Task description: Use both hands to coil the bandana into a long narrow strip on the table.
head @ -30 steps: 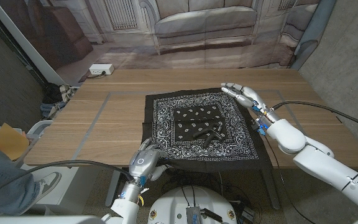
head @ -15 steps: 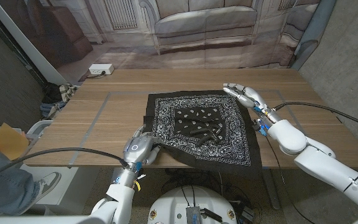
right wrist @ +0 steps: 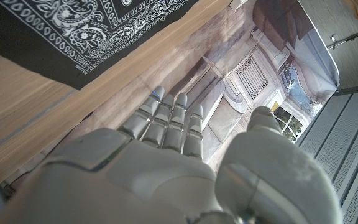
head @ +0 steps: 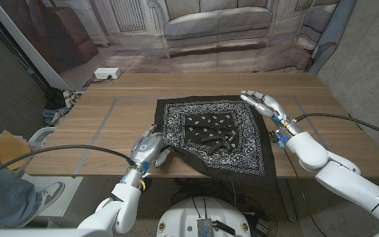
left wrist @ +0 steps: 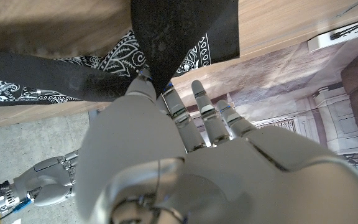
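Note:
The black bandana [head: 209,125] with white paisley print lies spread across the middle of the wooden table [head: 110,125]. Its near left corner is lifted and turned inward, and a dark fold runs along the front edge. My left hand [head: 149,150] pinches that corner at the table's front. In the left wrist view the cloth [left wrist: 166,37] hangs from between the thumb and fingers of that hand [left wrist: 166,162]. My right hand [head: 263,103] hovers by the bandana's far right corner with its fingers straight and apart, holding nothing. In the right wrist view its fingers [right wrist: 166,121] point past the cloth's edge [right wrist: 61,25].
Grey tape lines [head: 101,125] mark a rectangle on the tabletop. A white power strip [head: 107,73] lies on the table at the far left corner. A person's leg and shoe [head: 41,192] show at the left. A black cable [head: 334,116] runs along my right arm.
My left hand has risen from below the front edge onto the table, drawing the near left corner up and inward. The right hand has shifted slightly rightward and nearer.

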Robot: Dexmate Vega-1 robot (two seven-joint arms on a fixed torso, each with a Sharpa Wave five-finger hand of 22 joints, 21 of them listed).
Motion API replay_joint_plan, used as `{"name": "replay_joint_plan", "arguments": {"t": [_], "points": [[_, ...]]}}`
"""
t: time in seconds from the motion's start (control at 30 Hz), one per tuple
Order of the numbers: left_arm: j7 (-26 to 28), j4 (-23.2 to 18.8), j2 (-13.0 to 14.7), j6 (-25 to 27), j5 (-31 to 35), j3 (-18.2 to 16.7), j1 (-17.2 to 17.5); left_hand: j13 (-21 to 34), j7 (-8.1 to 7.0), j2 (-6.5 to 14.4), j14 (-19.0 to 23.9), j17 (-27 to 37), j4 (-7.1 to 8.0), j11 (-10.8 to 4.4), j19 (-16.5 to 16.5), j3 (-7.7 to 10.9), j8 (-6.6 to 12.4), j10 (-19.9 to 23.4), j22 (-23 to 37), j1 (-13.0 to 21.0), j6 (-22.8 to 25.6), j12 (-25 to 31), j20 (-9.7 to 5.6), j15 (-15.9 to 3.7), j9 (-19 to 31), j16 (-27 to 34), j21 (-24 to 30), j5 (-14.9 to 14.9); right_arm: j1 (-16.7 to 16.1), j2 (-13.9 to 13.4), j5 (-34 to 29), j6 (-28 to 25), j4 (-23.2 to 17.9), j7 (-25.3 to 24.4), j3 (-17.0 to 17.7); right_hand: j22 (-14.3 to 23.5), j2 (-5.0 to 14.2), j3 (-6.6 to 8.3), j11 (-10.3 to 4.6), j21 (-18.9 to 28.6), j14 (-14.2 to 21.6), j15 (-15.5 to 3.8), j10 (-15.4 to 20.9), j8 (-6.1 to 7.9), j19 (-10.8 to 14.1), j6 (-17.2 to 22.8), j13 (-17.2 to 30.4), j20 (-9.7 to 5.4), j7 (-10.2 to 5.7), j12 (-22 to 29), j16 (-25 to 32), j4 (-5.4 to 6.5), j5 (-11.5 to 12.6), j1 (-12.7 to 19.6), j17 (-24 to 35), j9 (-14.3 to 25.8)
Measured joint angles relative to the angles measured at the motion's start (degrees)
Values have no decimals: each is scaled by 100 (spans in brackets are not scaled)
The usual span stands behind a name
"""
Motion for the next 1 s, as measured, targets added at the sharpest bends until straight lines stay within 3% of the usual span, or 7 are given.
{"name": "replay_joint_plan", "arguments": {"t": [0.2,0.33,0.43,0.47,0.63,0.8,1.0], "points": [[-129,-45,68,-79,-63,-57,-57,0,4,-45,0,0,1,1,0,48,-3,0,0,45,4,-43,0,0,0,-43,0,-39,-524,-125,-316,-144,-385,-391,188,0,25,16,-59,2,-20,-20,-2,0,61,27,0,17,-27,0,0,-79,0,94,0,0],[-195,-91,124,-129,-127,-125,-90,0,18,-87,0,0,23,2,0,70,-4,58,1,48,63,-43,0,0,-4,-43,0,-40,-1035,-229,-996,-477,-737,-982,295,0,-5,34,-122,2,-50,-50,11,0,104,51,0,-27,-50,0,0,-129,0,157,0,0],[-224,-91,124,-177,-167,-125,-90,0,10,-113,0,0,23,1,0,70,-4,59,0,21,71,-88,0,0,-2,-43,0,-39,-1399,-295,-996,-477,-966,-982,349,0,-18,71,-216,2,-50,-50,26,0,123,91,0,-48,-90,0,0,-171,0,253,-15,0],[-237,-107,162,-200,-182,-165,-108,0,10,-113,0,0,33,1,0,79,-4,59,1,21,71,-88,0,0,-2,-43,0,-39,-1512,-315,-1645,-825,-1035,-1456,365,0,-5,84,-242,2,-50,-50,13,0,146,97,0,-74,-101,0,0,-213,0,307,-25,0],[-305,-114,224,-315,-226,-203,-154,0,10,-113,0,0,24,1,31,117,-5,59,1,21,71,-88,31,0,1,-43,0,-88,-2109,-407,-2427,-1265,-1342,-1978,435,0,-23,112,-349,3,-50,-50,7,1,156,81,1,-160,-205,0,0,-318,44,399,-28,0],[-369,-115,276,-418,-232,-229,-199,27,9,-113,-1,0,48,2,31,141,-14,59,1,20,71,-132,31,0,1,-76,0,-88,-2671,-466,-3014,-1630,-1549,-2376,471,0,-36,135,-442,25,-50,-50,18,1,165,109,1,-169,-295,0,0,-340,44,456,-13,0],[-436,-115,317,-532,-233,-255,-243,27,9,-112,20,0,59,2,31,152,-15,58,1,20,70,-133,31,21,1,-76,0,-89,-3067,-474,-3569,-2060,-1671,-2711,334,0,-74,150,-505,25,-50,-50,-46,1,164,37,1,-168,-366,-32,0,-392,90,540,-12,0]]}}
